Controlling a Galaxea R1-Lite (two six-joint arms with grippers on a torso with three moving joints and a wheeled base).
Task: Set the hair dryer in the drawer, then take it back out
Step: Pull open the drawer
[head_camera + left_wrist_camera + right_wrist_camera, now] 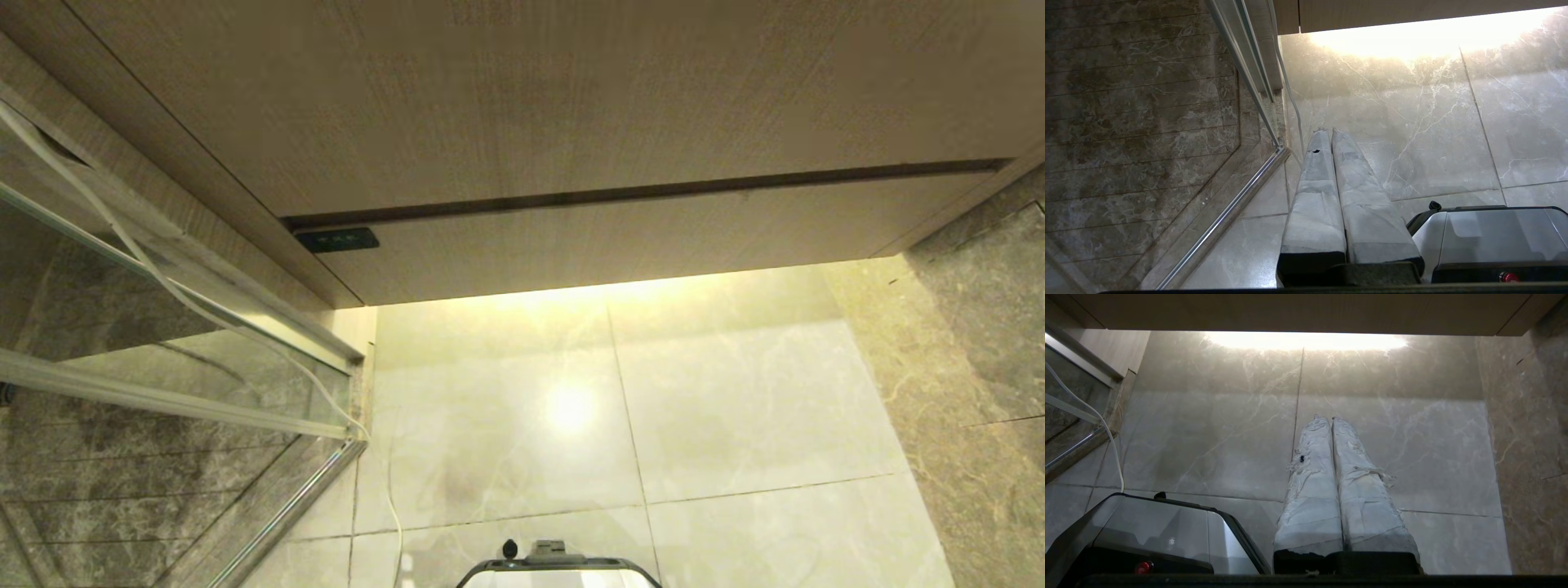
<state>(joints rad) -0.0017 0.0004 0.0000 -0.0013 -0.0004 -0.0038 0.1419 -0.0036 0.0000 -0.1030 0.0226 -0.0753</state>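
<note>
The hair dryer is out of view. The drawer (653, 237) is the narrow light-wood front under a dark gap, below a taller wood panel (531, 98); it sits flush and closed. Neither arm appears in the head view. In the left wrist view my left gripper (1329, 131) hangs over the pale floor tiles by the glass door's corner, its tape-wrapped fingers (1314, 192) pressed together with nothing between them. In the right wrist view my right gripper (1329, 418) also points at the floor in front of the vanity, shut and empty.
A glass shower door with a metal frame (180, 392) stands at the left, a thin white cord (163, 282) running down along it to the floor. A small dark plate (336, 239) sits at the drawer's left end. A dark marble wall (988, 343) bounds the right. My base (559, 567) is at the bottom.
</note>
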